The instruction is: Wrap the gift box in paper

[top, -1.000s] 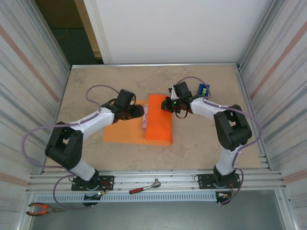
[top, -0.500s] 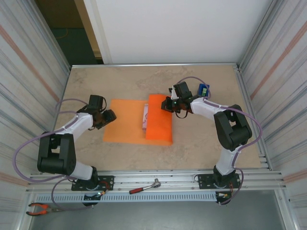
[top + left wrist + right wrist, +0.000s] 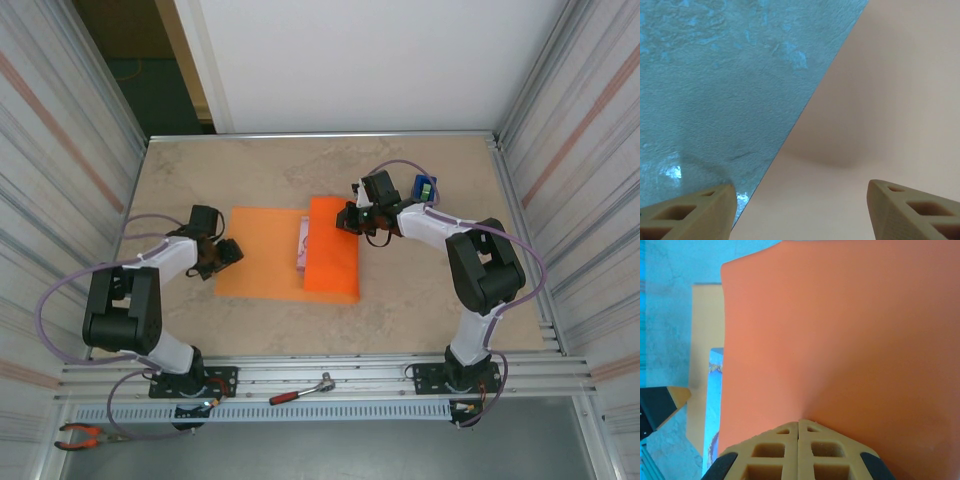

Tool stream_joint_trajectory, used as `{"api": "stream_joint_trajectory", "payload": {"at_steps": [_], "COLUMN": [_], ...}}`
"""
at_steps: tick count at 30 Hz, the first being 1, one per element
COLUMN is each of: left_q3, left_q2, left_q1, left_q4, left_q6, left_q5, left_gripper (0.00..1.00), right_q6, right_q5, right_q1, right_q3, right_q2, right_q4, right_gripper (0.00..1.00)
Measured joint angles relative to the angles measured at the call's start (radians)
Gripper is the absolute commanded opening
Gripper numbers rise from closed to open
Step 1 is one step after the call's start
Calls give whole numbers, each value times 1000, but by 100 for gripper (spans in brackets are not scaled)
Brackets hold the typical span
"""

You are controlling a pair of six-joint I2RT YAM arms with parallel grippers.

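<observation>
The orange paper (image 3: 262, 262) lies flat on the table, with its right part folded over the gift box (image 3: 301, 246). One pale side of the box shows under the flap (image 3: 333, 250). My left gripper (image 3: 228, 252) hovers at the sheet's left edge, open, with nothing between its fingers. In the left wrist view the paper (image 3: 885, 115) looks pale, and its edge runs diagonally between the spread fingertips (image 3: 700, 207). My right gripper (image 3: 346, 218) is shut, its tips pressing on the flap's far end. In the right wrist view the closed gripper (image 3: 799, 426) dents the paper (image 3: 840, 325), and the box's side (image 3: 715, 385) shows at left.
A blue tape dispenser (image 3: 425, 187) stands behind the right arm. A ratchet tool (image 3: 300, 390) and pliers (image 3: 85, 435) lie on the rail in front of the table. Striped curtains close in on both sides.
My left gripper pulled back leftward from the box to the paper's left edge and opened wider. The right gripper has stayed put on the flap.
</observation>
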Motion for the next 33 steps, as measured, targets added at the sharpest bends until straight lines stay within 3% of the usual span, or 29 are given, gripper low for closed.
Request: {"api": "stream_joint_trajectory", "payload": {"at_steps": [8,16,25,33], "left_q3": [-61,-52,111,110], "left_q2": [-35,21,148,151], "left_q1": [-73,-72,-19,-11], "left_q4": [136,300,391,378], "left_q6": [15,60,135,135], "left_q5": [40,140,258,258], "left_gripper": [70,71,71,71], "right_q6": [0,0,0,0], "right_q5": [-2,-6,-8,-8], "right_q1": [-1,-2,-2,-2], "right_q3": [1,3,3,3], "right_q2": [1,2,2,2], "right_q4": [-1,-2,-2,-2], "right_gripper": [0,0,0,0]}}
